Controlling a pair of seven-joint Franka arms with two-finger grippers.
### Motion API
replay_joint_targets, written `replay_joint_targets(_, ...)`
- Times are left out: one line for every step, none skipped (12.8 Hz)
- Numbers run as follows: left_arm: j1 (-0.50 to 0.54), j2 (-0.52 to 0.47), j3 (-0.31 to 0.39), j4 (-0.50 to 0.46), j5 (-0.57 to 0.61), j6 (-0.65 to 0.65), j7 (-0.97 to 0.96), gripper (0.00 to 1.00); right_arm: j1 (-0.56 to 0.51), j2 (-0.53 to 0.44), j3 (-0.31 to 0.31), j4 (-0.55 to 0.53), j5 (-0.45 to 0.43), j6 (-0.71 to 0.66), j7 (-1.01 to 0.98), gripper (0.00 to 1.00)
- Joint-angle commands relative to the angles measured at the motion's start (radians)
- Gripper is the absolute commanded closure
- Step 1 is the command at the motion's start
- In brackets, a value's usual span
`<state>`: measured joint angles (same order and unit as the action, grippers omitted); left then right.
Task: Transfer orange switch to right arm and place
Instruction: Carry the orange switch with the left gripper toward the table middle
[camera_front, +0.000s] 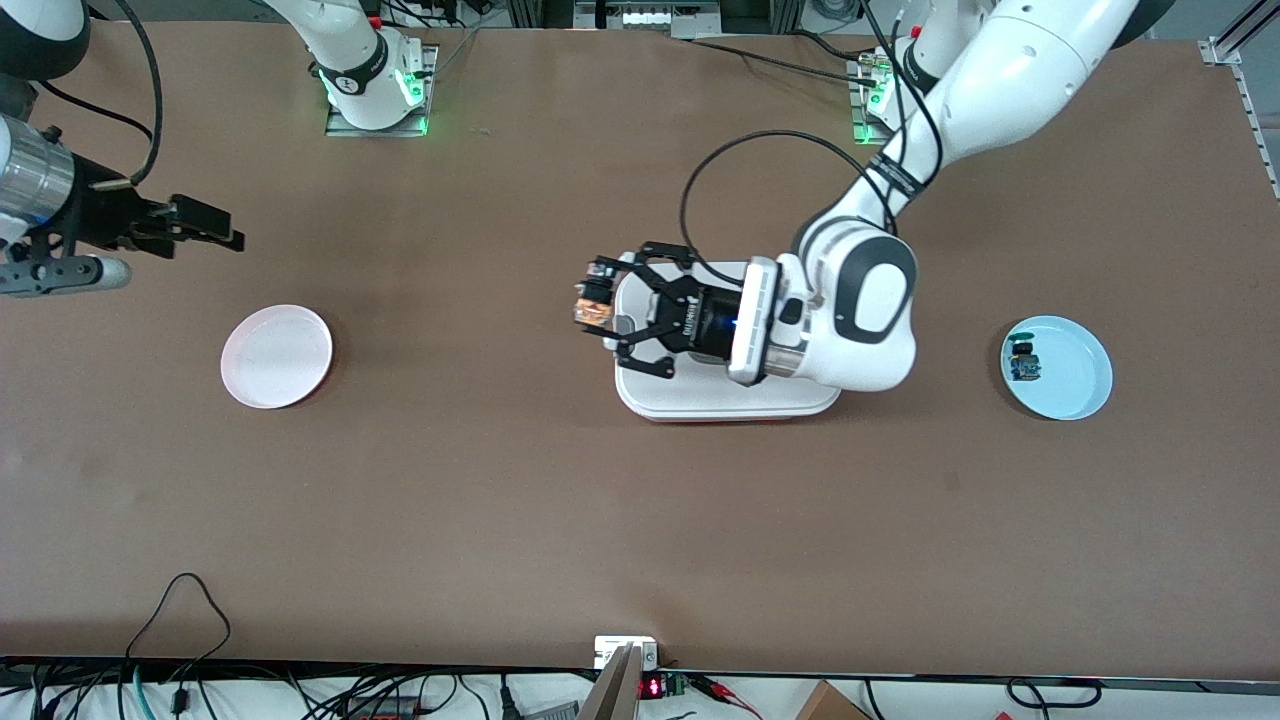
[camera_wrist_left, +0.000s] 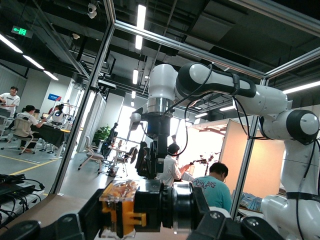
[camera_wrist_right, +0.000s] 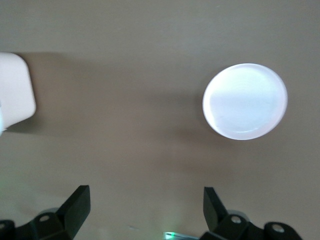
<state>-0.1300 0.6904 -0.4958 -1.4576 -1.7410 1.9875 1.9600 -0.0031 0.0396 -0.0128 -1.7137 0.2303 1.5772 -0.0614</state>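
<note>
Left claw (camera_front: 598, 305) is up in the air over the edge of the white rectangular tray (camera_front: 720, 398) at the middle of the tabletop (camera_front: 640, 520), turned sideways toward the right arm's end. Its fingers are clamped on the orange switch (camera_front: 594, 303), so the switch is off the tabletop, held at the claw's tips. In the left wrist view the orange switch (camera_wrist_left: 122, 209) shows as orange-yellow parts on a black body, pinched between the dark fingers (camera_wrist_left: 75, 224), with the right arm (camera_wrist_left: 220, 90) in sight farther off.

Right claw (camera_front: 205, 222) hangs in the air at the right arm's end of the tabletop, well apart from the switch, with nothing in it. Its fingers (camera_wrist_right: 75, 207) stand spread wide in the right wrist view.

Pink round plate (camera_front: 276, 356) lies on the tabletop toward the right arm's end, bare; in the right wrist view the plate (camera_wrist_right: 245, 101) sits under the claw's outlook, and a corner of the white tray (camera_wrist_right: 16, 92) shows too.

Light blue round plate (camera_front: 1070, 375) lies toward the left arm's end, with a small blue switch with green top (camera_front: 1024, 363) in it near the rim.
</note>
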Motion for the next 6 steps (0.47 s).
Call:
replay_joint_targets(-0.095,0.009,0.011,0.078,-0.025,0.165,-0.029,1.0,0.002,0.022,-0.001,0.019,0.14,-0.022,-0.015,0.0)
replay_joint_targets(-0.126,0.008,0.011,0.097,-0.022,0.228,-0.055,1.0,0.002,0.022,-0.001,0.017,0.214,-0.025,-0.014,0.0)
replay_joint_targets(-0.157,0.009,0.013,0.12,-0.014,0.264,-0.096,1.0,0.002,0.023,-0.001,0.019,0.297,-0.026,-0.005,0.0)
replay_joint_targets(-0.187,0.009,0.019,0.146,-0.009,0.305,-0.136,1.0,0.0,0.04,-0.001,0.017,0.395,-0.028,-0.003,0.0)
replay_joint_targets(-0.212,0.008,0.019,0.166,-0.008,0.363,-0.163,1.0,-0.002,0.046,-0.003,0.008,0.491,-0.026,-0.003,0.0)
replay_joint_targets(-0.238,0.008,0.02,0.189,-0.005,0.407,-0.191,1.0,-0.002,0.057,-0.003,-0.012,0.568,-0.023,-0.003,0.0)
